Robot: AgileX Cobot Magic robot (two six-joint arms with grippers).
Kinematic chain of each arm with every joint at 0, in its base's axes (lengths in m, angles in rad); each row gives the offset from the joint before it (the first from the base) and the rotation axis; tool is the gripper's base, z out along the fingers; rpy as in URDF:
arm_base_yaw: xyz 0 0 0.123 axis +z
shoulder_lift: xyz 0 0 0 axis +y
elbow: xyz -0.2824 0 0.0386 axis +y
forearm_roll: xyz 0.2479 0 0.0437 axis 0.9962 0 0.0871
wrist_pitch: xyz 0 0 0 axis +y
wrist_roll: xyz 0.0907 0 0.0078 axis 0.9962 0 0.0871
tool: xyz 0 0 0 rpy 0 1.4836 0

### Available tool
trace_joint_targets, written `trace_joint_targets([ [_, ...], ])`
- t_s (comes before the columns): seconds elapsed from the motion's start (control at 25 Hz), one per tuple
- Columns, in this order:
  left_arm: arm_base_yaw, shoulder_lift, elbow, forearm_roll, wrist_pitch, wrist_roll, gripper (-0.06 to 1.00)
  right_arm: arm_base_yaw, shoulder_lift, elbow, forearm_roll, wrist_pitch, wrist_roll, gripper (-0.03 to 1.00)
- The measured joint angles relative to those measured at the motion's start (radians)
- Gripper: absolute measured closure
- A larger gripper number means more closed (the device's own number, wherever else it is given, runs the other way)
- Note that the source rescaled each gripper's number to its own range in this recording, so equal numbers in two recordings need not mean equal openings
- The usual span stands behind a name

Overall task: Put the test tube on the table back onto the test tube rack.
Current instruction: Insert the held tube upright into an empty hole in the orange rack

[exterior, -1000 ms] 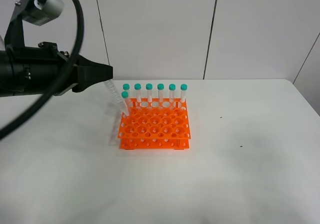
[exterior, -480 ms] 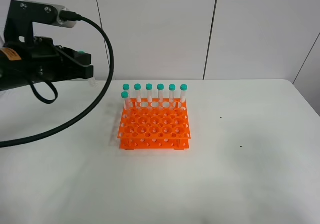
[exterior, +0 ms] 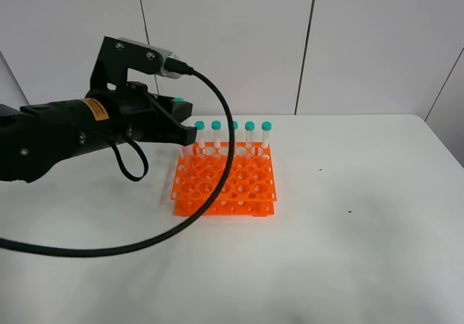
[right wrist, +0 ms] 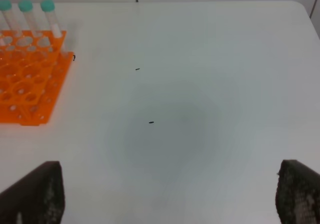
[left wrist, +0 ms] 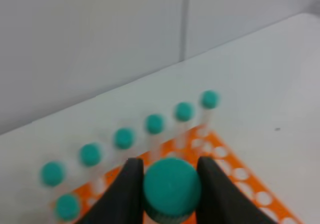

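The left tool [left wrist: 171, 183] is clamped on the teal cap of the slim clear plastic test tube [left wrist: 172, 190], carried over the rear left of the bright orange plastic holed rack [exterior: 225, 183], off the white bench [exterior: 362, 230]. The right tool [right wrist: 170, 194] stands wide open, empty. Risk: the unseen tip may miss a hole and knock a neighbouring capped tube [exterior: 216, 126]; the arm's yellow label [exterior: 94, 107] is illegible.

High frontal overview, two close wrist views; orange rack [exterior: 250, 183] common.
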Motion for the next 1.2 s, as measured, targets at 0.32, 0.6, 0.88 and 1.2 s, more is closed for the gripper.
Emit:
trace_joint_targets([
  [0.32,0.005,0.208,-0.204,0.065,0.028,0.004,0.94,0.000,0.000,0.000,0.000,0.000,0.000,0.05],
  [0.6,0.054,0.342,-0.297,0.110,0.085,-0.019,0.94,0.000,0.000,0.000,0.000,0.000,0.000,0.05],
  [0.88,0.074,0.383,-0.304,0.111,0.096,-0.024,0.94,0.000,0.000,0.000,0.000,0.000,0.000,0.05],
  [1.2,0.086,0.417,-0.332,0.114,0.083,-0.071,0.94,0.000,0.000,0.000,0.002,0.000,0.000,0.05],
])
